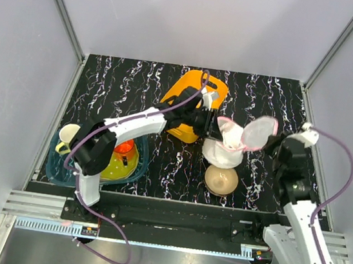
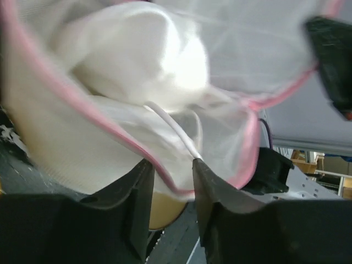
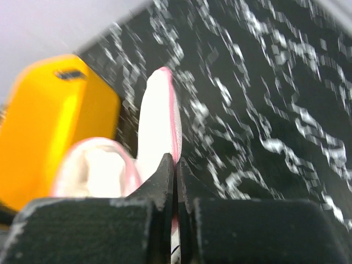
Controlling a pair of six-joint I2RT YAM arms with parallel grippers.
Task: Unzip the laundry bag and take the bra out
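Overhead, top view.
- Laundry bag point(image 1: 259, 133): white mesh with pink zipper trim, unzipped, its two halves spread like an open shell above the marbled black table point(image 1: 265, 98).
- Bra point(image 1: 220, 153): a white bundle shows inside the bag's opening.
- Tan dome point(image 1: 221, 180): touches the near side of the bag. Whether it belongs to the garment cannot be told.
- Orange basket point(image 1: 190, 104): just left of the bag and beyond it.
- Teal bin point(image 1: 140, 169): well to the bag's left.
- Left gripper point(image 1: 213, 126): at the bag's left half.
- Right gripper point(image 1: 277, 144): at the bag's right half.

Left wrist view.
- Fingers point(image 2: 135, 192): parted. The bag's pink rim and a thin white strap point(image 2: 173, 129) pass through the gap unpinched.
- A white mass bulges inside the mesh above.

Right wrist view.
- Jaws clenched on the bag's pink-trimmed edge, which stands upright from them.
- The basket lies beyond the bag, to its left.
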